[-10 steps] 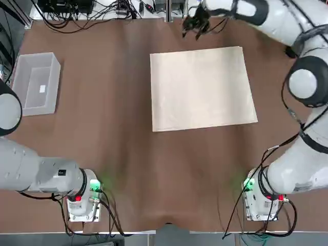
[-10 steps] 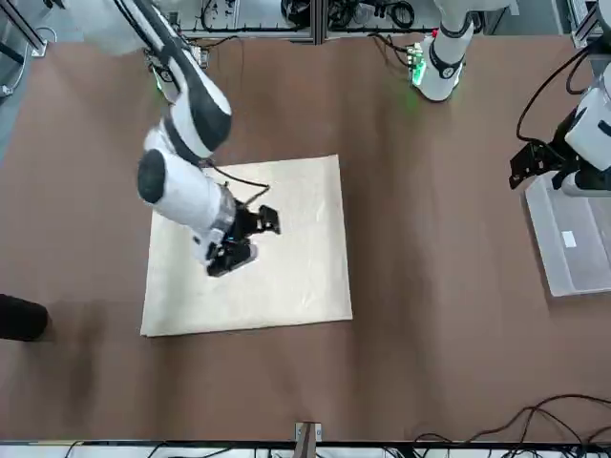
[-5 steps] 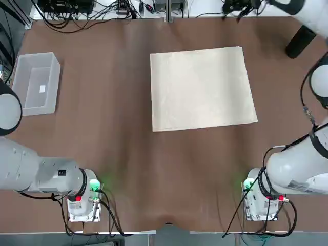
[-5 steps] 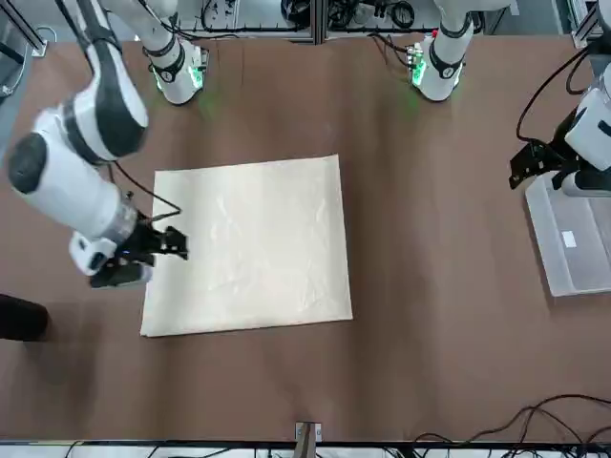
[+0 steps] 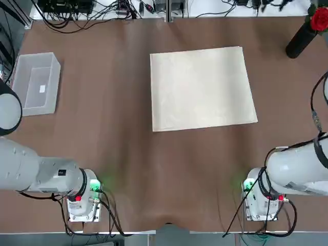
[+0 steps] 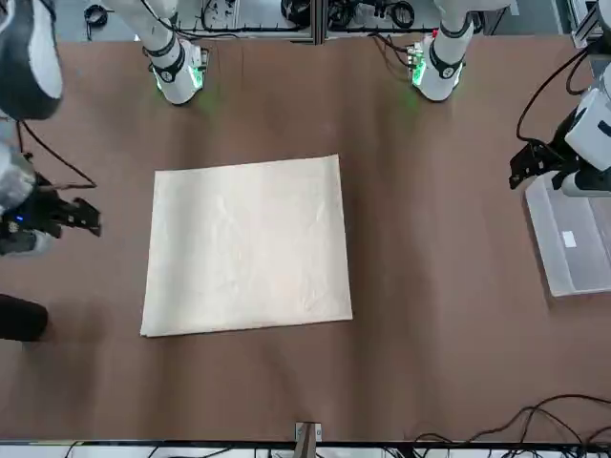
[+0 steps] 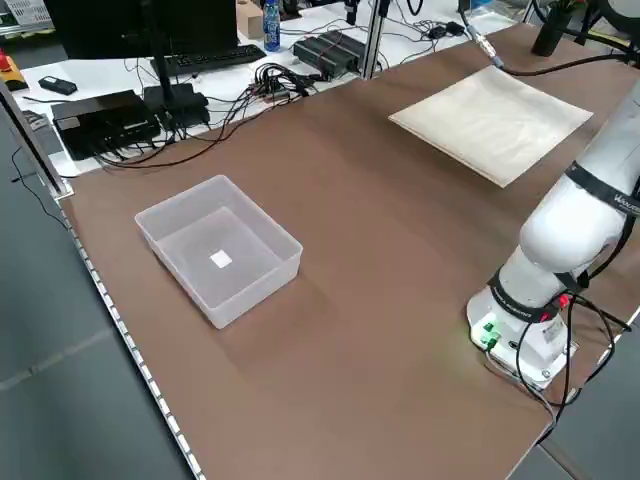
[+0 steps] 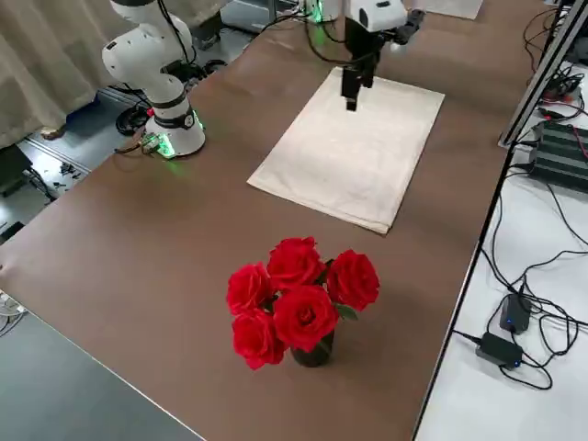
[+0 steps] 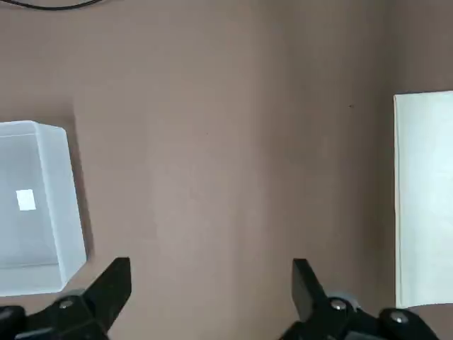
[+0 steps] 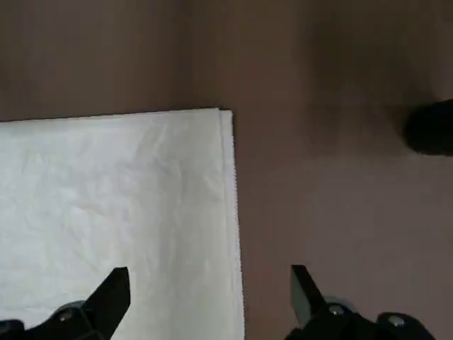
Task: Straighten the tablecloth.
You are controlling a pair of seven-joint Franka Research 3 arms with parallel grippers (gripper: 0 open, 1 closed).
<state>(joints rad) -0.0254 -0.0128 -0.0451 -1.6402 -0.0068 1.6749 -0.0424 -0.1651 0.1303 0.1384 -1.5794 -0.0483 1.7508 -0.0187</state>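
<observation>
Tablecloth (image 5: 202,88): cream fabric sheet, square, lay spread flat on the brown desk (image 5: 128,154), toward the far middle and nearer the robot's right side; light creases across it, edges straight, one edge showing a doubled layer in the right wrist view. Nothing rested on it and neither tool touched it.

Right tool (image 6: 43,224): raised above the desk, off the cloth, beyond the edge on the robot's right; arm reached far out and high over that side. Fingers (image 10: 113,290) stood wide apart with nothing between them; the wrist camera looked straight down on a cloth corner (image 10: 223,113) and bare desk.

Left tool (image 6: 535,167): held high at the robot's left side, above the desk beside the clear plastic bin (image 5: 35,82); arm folded up, wrist pointing down. Fingers (image 9: 117,280) spread wide, empty.

Bin: clear, rectangular, at the left edge of the desk, well apart from the cloth; a small white slip (image 7: 220,260) lay on its floor.

Vase of red roses (image 8: 299,299): dark vase, stood near the far right corner of the desk, apart from the cloth.
</observation>
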